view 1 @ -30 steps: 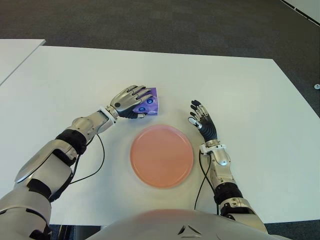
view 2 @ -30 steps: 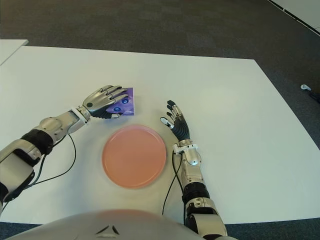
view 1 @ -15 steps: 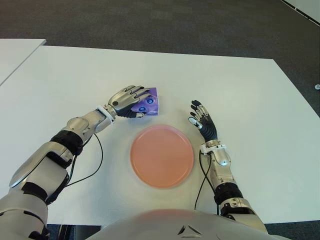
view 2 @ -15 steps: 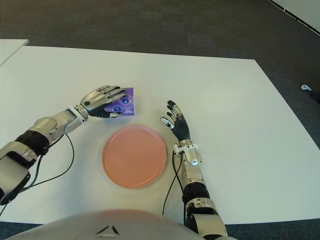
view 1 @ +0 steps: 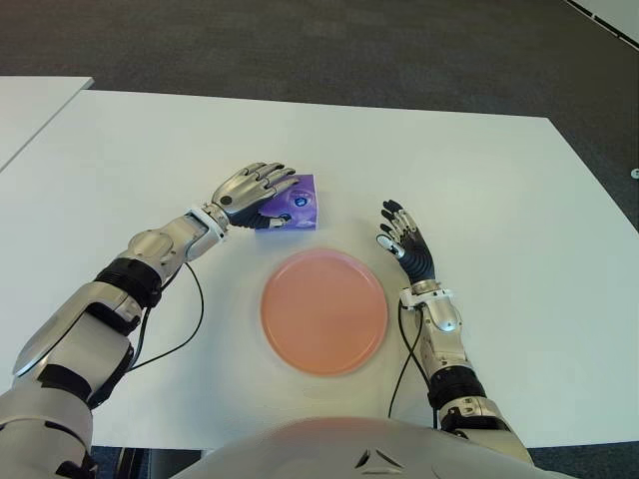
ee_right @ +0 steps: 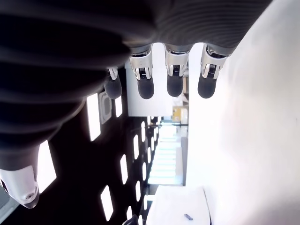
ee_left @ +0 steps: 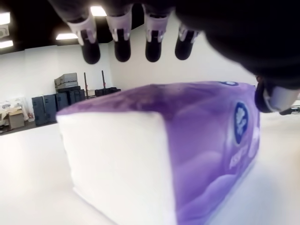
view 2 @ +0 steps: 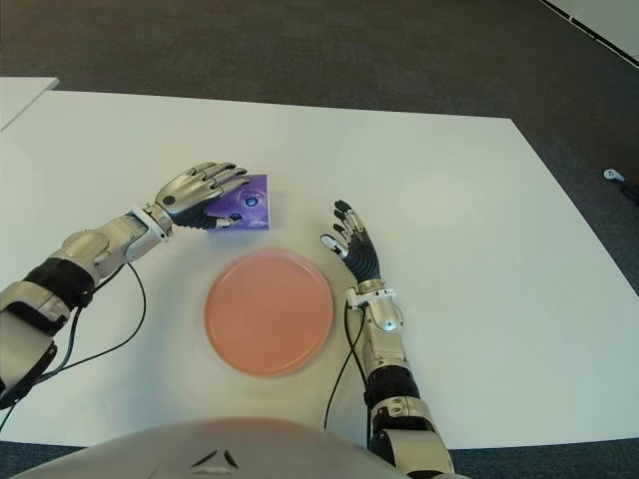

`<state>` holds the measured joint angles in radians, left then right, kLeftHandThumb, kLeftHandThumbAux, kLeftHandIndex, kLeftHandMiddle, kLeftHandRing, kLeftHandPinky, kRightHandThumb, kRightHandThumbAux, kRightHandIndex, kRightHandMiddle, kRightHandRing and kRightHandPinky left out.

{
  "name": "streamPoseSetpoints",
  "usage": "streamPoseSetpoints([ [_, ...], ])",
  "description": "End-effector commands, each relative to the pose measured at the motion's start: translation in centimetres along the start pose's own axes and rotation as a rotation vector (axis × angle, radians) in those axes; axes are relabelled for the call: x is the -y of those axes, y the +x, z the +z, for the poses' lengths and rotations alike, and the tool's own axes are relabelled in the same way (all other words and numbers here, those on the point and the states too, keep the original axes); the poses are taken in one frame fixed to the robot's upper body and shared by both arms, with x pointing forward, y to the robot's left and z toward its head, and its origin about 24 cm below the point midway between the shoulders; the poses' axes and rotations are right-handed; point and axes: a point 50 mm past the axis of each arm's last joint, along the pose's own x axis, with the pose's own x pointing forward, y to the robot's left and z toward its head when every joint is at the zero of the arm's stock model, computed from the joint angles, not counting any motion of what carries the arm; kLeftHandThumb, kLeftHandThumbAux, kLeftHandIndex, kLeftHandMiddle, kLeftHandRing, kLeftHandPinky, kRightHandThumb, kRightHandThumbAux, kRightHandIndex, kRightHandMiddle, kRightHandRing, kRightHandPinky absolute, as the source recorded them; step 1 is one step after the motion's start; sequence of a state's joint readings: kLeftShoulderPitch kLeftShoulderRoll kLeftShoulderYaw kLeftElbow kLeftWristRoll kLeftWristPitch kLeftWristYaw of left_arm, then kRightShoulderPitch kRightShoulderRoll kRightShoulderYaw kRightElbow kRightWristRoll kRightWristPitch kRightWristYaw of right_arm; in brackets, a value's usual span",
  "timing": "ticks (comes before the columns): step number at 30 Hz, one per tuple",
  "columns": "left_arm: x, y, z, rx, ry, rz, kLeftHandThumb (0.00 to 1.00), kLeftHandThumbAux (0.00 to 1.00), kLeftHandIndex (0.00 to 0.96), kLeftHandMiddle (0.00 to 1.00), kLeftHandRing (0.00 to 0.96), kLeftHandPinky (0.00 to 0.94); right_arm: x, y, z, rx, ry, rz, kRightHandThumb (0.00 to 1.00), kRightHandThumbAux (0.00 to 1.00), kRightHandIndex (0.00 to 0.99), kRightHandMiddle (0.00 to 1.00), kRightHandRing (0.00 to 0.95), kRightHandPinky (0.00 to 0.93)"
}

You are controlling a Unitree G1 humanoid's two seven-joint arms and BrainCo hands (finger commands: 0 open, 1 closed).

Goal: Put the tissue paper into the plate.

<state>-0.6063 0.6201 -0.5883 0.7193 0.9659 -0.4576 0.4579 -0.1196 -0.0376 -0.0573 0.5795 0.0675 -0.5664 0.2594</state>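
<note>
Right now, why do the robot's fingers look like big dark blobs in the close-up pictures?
In the left wrist view the left hand is dark against bright ceiling lights, above the purple tissue pack. In the right wrist view the right hand is backlit too.

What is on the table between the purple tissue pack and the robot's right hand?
Nothing: in the left eye view only bare white table lies between the tissue pack and the right hand. The pink plate sits nearer the robot.
</note>
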Motion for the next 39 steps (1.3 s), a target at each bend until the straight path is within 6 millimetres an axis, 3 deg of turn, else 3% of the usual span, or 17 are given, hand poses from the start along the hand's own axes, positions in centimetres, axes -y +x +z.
streamPoseSetpoints([
  [1, -0.4, 0.0, -0.5, -0.010, 0.040, 0.017, 0.077, 0.268, 0.000, 0.000, 0.000, 0.000, -0.6, -3.1, -3.4, -0.194, 0.069, -0.029, 0.000, 0.546, 0.000, 0.000, 0.000, 0.000],
  [22, -0.6, 0.8, -0.8, 0.001, 0.171, 0.140, 0.069, 0.271, 0.000, 0.000, 0.000, 0.000, -1.1, -3.4, -3.1, -0.200, 0.081, -0.016, 0.000, 0.533, 0.000, 0.000, 0.000, 0.000],
  [39, -0.1, 1.7, -0.5, 0.004, 0.154, 0.107, 0.073, 0.279, 0.000, 0.000, 0.000, 0.000, -1.3, -3.7, -2.8, -0.194, 0.077, 0.002, 0.000, 0.530, 0.000, 0.000, 0.000, 0.000],
])
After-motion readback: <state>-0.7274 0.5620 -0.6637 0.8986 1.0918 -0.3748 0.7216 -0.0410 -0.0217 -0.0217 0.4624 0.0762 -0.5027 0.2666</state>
